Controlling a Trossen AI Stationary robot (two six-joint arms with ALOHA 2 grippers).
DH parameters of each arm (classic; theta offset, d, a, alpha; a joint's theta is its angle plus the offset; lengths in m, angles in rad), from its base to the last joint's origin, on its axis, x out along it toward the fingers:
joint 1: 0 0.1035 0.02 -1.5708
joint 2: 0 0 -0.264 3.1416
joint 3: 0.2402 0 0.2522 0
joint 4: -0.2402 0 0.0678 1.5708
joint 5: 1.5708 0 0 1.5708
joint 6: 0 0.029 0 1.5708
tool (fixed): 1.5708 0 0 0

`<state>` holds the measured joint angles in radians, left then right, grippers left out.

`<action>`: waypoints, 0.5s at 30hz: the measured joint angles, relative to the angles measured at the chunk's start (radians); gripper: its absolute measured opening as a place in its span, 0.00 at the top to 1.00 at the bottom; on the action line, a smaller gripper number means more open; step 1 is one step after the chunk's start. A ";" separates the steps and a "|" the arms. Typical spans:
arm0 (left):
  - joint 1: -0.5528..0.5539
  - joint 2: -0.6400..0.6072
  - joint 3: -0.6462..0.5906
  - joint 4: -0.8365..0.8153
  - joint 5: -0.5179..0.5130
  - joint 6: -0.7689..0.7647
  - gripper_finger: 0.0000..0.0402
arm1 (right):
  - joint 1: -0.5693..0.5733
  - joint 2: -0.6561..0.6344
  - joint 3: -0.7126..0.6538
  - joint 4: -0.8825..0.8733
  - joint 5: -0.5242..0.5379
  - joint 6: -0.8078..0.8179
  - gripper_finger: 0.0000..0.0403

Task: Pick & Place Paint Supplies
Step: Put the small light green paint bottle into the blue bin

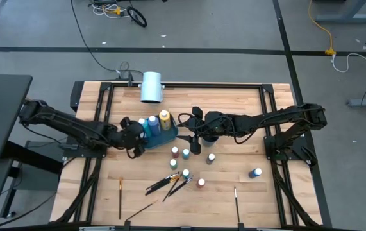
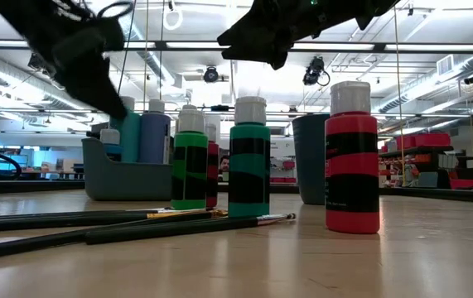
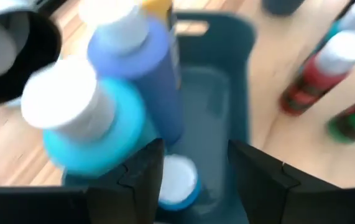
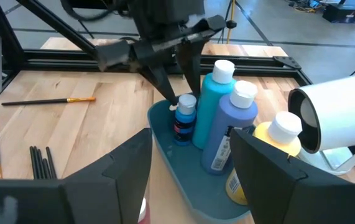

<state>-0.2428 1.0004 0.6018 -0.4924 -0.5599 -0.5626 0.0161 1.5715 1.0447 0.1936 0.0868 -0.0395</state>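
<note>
A blue-grey tray (image 1: 170, 136) holds a turquoise bottle (image 4: 211, 106), a blue bottle (image 4: 230, 130), a yellow bottle (image 4: 270, 149) and a small blue bottle (image 4: 184, 118), all upright. My left gripper (image 4: 180, 99) is open, pointing down over the small bottle's white cap (image 3: 177, 180) at the tray's left end. My right gripper (image 1: 194, 131) is open and empty, just right of the tray. Several loose bottles (image 1: 186, 153) stand on the table, and thin brushes (image 1: 166, 183) lie on it, nearer the front edge. My left gripper's open fingers (image 4: 168, 87) come down from above beside the small bottle's cap (image 4: 186, 101). The bottle stands upright on the tray floor. Whether a fingertip touches the cap, I cannot tell.
A large white cylinder (image 1: 151, 86) lies at the far edge behind the tray. A dark grey cup (image 2: 311, 157) stands under the right arm. Single brushes (image 1: 120, 196) (image 1: 235, 200) lie near the front. One bottle (image 1: 256, 172) stands apart at the right.
</note>
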 joint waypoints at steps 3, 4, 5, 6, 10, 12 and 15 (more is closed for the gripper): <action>0.000 0.000 0.022 0.040 0.006 0.035 0.53 | 0.000 0.000 0.000 0.000 -0.011 0.000 0.45; 0.000 0.000 0.022 0.077 0.015 0.055 0.53 | 0.000 0.000 0.000 0.000 -0.024 0.000 0.45; 0.000 0.000 0.022 0.120 0.029 0.081 0.53 | 0.000 0.000 0.000 0.000 -0.042 0.000 0.45; 0.000 0.000 0.018 0.169 0.051 0.111 0.53 | 0.000 0.000 0.000 0.000 -0.056 0.001 0.45; 0.000 0.018 0.015 0.327 0.190 0.215 0.53 | 0.000 0.000 0.000 0.000 -0.100 0.002 0.45; -0.004 0.036 0.014 0.384 0.240 0.262 0.54 | 0.000 0.000 0.000 0.000 -0.103 0.002 0.45; -0.010 0.091 0.014 0.484 0.287 0.339 0.54 | 0.000 0.000 0.000 0.000 -0.103 0.002 0.45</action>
<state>-0.2530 1.0913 0.6163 -0.0082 -0.2729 -0.2239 0.0162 1.5715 1.0447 0.1939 -0.0162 -0.0379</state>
